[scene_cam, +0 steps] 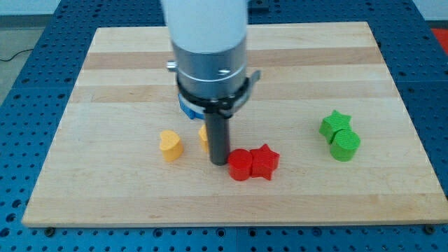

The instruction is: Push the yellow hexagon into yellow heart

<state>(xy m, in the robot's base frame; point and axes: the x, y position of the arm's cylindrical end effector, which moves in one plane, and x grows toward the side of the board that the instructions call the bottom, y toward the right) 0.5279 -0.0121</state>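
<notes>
Yellow hexagon [203, 137] sits mostly hidden behind my rod, touching it at my tip's [219, 163] ten o'clock. Yellow heart [170, 145] lies apart at the hexagon's nine o'clock. Red cylinder [239, 165] and red star [264, 162] touch each other at the tip's three o'clock.

Lab or robotics test bench, not a home. Wooden board [294, 63] sits on a blue perforated table [427, 84] with a regular hole grid, typical of an optical/fixture bench; a white-and-grey robot arm [208, 49] hangs over the board. Small plastic coloured blocks, e.g. a red star [265, 161], are scattered like test props.
</notes>
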